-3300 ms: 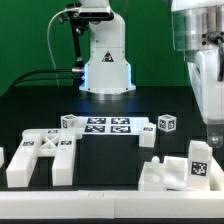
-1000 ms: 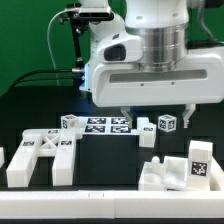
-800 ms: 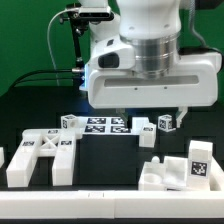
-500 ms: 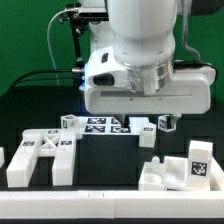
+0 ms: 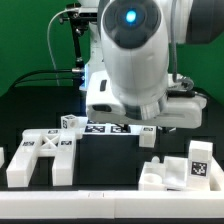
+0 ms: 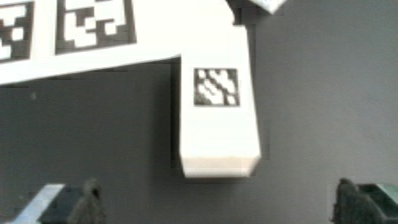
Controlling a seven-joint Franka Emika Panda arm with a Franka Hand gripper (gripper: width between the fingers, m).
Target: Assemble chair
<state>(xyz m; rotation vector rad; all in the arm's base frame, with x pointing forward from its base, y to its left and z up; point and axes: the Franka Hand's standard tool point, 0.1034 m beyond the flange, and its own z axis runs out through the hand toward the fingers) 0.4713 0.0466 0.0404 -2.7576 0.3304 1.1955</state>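
Observation:
In the wrist view a white rectangular chair bar (image 6: 222,112) with a black tag lies on the dark table, one end against the marker board (image 6: 80,35). My gripper (image 6: 222,203) is open and empty, and hangs above the table just off the bar's free end. One finger (image 6: 71,203) shows on each side. In the exterior view my arm (image 5: 135,60) fills the middle and hides all but the tips of the fingers. The bar (image 5: 148,134) peeks out below the hand. A white frame-shaped part (image 5: 40,157) lies at the exterior view's left, and a white block with a tag (image 5: 180,170) at its right.
A small tagged cube (image 5: 70,122) sits beside the marker board (image 5: 102,126). A white ledge (image 5: 100,205) runs along the table's near edge. The robot base (image 5: 92,75) stands behind the board.
My arm has swung from the exterior view's right to over the middle by the marker board, turning and moving away from the camera. The parts on the table have not moved.

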